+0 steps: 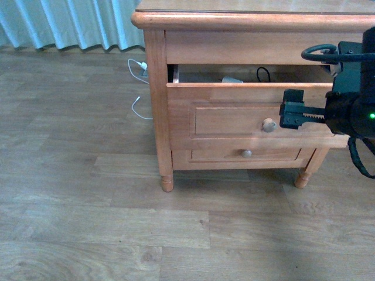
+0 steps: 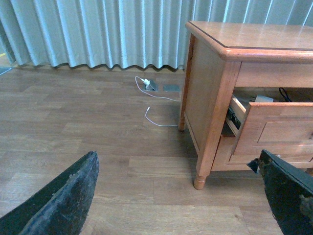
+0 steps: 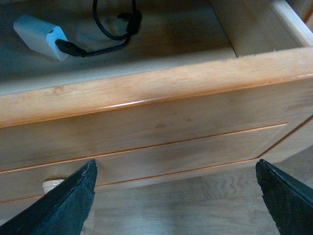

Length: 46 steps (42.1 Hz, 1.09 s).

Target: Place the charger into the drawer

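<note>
The wooden nightstand point(image 1: 158, 105) stands on a plank floor point(image 1: 88, 234) in front of pale pleated curtains point(image 2: 98, 34), its tabletop point(image 2: 264, 36) bare in the left wrist view. Its taller drawer point(image 1: 234, 102) is pulled partly out, showing a pale wood interior, and its round knob point(image 1: 269, 124) sits on the recessed panel front; the shorter drawer point(image 1: 222, 155) below it is shut. The right end effector point(image 1: 287, 115) hangs just in front of the open drawer's panel, beside the knob, and in the right wrist view its two dark fingers point(image 3: 58, 205) are spread wide apart with nothing between them. The left end effector point(image 2: 176, 196) hovers over the floor, well apart from the nightstand, its fingers point(image 2: 63, 196) likewise spread and empty. The charger point(image 3: 40, 30) lies inside the drawer on its bottom, its looped black cable point(image 3: 115, 24) beside it. A thin white cable point(image 2: 156, 115) trails on the floor near the nightstand's side.
</note>
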Tool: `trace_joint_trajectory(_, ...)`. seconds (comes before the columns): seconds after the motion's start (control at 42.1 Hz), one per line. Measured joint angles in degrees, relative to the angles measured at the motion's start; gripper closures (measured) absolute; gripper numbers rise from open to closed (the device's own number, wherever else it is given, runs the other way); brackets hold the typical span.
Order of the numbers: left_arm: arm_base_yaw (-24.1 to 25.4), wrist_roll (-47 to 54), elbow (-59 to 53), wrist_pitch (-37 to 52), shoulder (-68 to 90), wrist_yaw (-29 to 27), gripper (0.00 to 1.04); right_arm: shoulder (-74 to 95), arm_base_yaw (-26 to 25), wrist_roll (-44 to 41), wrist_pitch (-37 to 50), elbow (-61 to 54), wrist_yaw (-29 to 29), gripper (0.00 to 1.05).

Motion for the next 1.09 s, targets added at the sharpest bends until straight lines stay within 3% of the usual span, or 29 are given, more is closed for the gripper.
trace_joint_trajectory(0.499, 0.0, 0.0, 0.0, 0.0, 0.0, 0.0, 0.06, 9.3, 2.4, 10.1, 0.3, 16.5, 9.2, 0.08)
trace_joint_trajectory(1.093, 0.0, 0.0, 0.0, 0.0, 0.0, 0.0, 0.06, 12.2, 2.3, 13.9, -1.1, 19.9, 14.2, 0.08)
